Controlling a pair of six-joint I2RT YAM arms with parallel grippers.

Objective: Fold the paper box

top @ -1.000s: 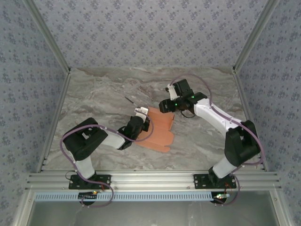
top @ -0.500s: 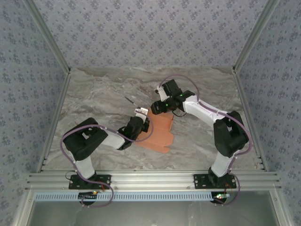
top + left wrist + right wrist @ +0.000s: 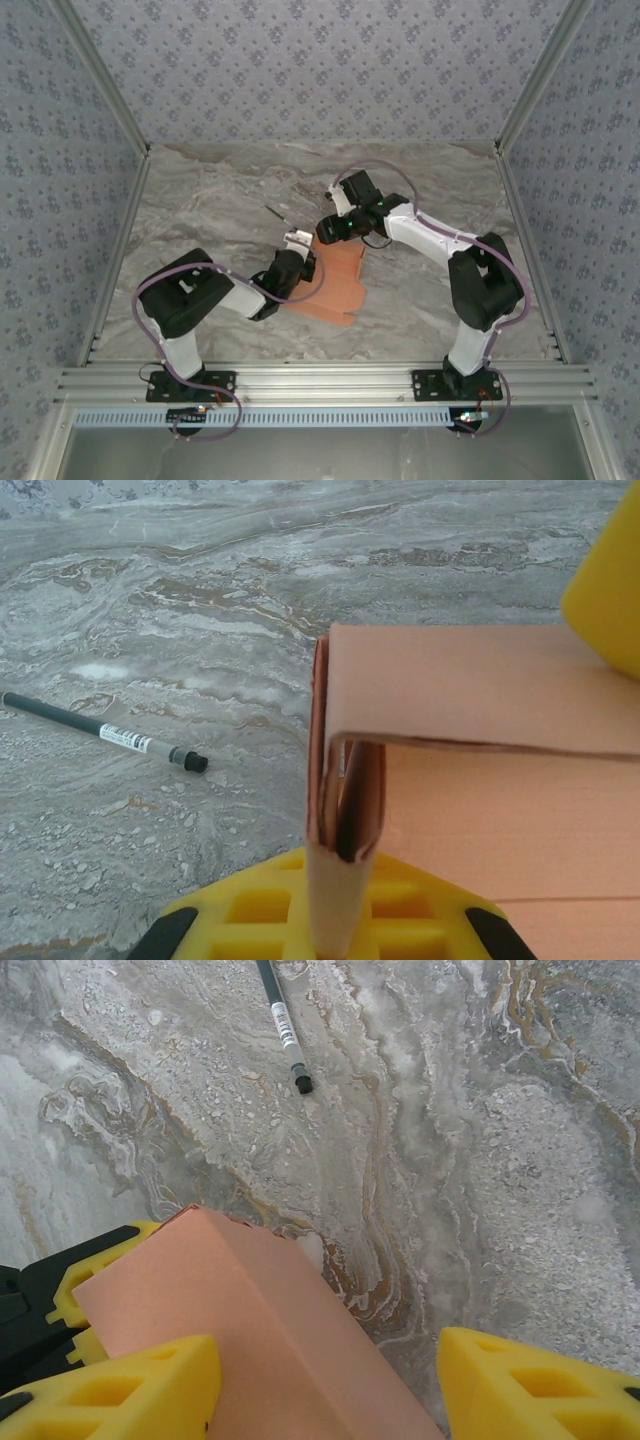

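Top external view shows the paper box [image 3: 338, 283] lying near the middle of the marbled counter [image 3: 200, 200], between the 2 arms. It is a salmon-orange cardboard piece, partly folded, with 1 panel raised above the flat part.

Left end effector [image 3: 299, 256] is at the left edge of the cardboard. Seen from the left wrist, its jaws are fully closed [image 3: 332, 912] on a folded edge of the paper box [image 3: 480, 690], which stands upright between the yellow pads. From this edge, the upper panel bends over to the right, above the lower sheet.

Right end effector [image 3: 326, 228] is at the far end of the box. From the right wrist, its jaws [image 3: 330, 1385] stand apart about half way and grip nothing. 1 yellow finger [image 3: 130, 1390] is over the top panel of the paper box [image 3: 250, 1330]; the other finger [image 3: 540, 1380] is over the bare counter [image 3: 480, 1140] beside it. Whether the first finger touches the cardboard, I cannot tell.

A dark pen [image 3: 278, 215] with a white label lies on the counter, to the left of the box and apart from it [image 3: 100, 732] [image 3: 283, 1025].
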